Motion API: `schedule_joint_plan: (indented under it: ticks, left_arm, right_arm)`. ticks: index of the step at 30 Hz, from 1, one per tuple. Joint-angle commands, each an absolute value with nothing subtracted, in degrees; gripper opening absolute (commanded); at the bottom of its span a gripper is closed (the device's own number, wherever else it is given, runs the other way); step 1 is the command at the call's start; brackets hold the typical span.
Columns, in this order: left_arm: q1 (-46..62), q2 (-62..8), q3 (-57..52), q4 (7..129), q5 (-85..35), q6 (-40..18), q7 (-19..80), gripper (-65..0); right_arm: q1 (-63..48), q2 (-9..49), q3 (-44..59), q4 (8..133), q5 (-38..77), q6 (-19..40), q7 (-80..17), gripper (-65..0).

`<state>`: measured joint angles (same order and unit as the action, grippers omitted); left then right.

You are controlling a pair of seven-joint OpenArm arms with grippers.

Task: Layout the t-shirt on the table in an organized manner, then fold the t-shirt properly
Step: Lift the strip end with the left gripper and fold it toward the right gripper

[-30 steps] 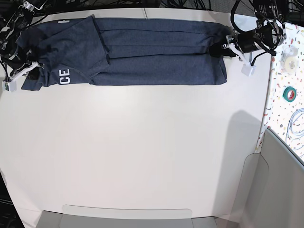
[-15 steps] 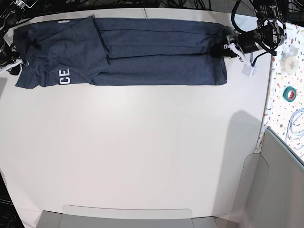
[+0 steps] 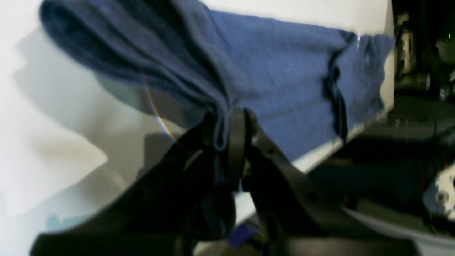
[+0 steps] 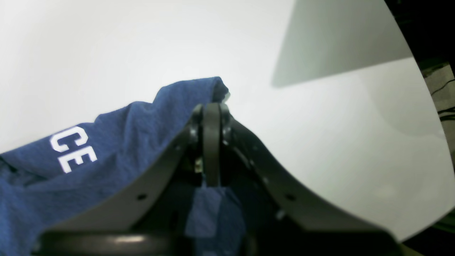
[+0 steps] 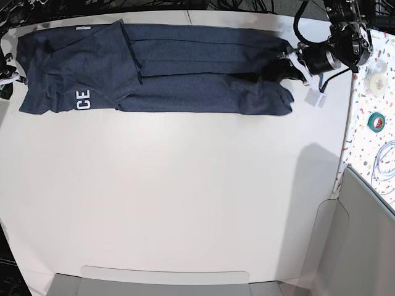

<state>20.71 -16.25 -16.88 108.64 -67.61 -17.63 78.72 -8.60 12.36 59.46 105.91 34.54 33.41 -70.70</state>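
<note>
Navy t-shirt (image 5: 185,65) lies stretched in a long folded band along your table's (image 5: 185,197) far edge. Your left gripper (image 3: 227,124) reaches in raised and tilted, pinching one end's bunched hem. Your right gripper (image 4: 212,117) is shut and empty, raised clear of the lettered end.

The t-shirt (image 5: 203,68) is dark navy blue with a fine heathered fleck; in the wrist views it reads as a brighter blue. White block letters "CE" (image 5: 83,99) stand at its 9 o'clock end. The desk (image 5: 185,197) is plain matte white with soft grey shadows. At 3 o'clock runs a white strip (image 5: 370,148) speckled with confetti in red, blue and green, bearing a green roll of tape (image 5: 376,121) and a pale white roll (image 5: 374,69). The left gripper (image 3: 227,124) and right gripper (image 4: 211,117) are both black.
</note>
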Motion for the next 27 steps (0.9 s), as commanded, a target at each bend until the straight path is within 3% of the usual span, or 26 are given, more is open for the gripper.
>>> schedule_joint_plan:
  ticks: [1,10,27]
  left_arm:
    - [20.35,-16.13,-15.87,110.46,-69.05,-17.98,78.81,-65.0]
    - [13.41,-15.60,1.19,111.34,-68.70,-17.98,78.20,-65.0]
    - [0.48,-15.08,26.07,110.99,-68.53,-17.89,68.44,-65.0]
  right_arm:
    - [-8.84,13.76,61.32,106.68,34.77,33.36,-69.58,-65.0]
    - [-9.19,13.85,69.76,106.59,29.76,33.36,-69.58,-65.0]
    - [-11.38,13.23,69.85,105.54,25.80,33.45,-69.49,-65.0]
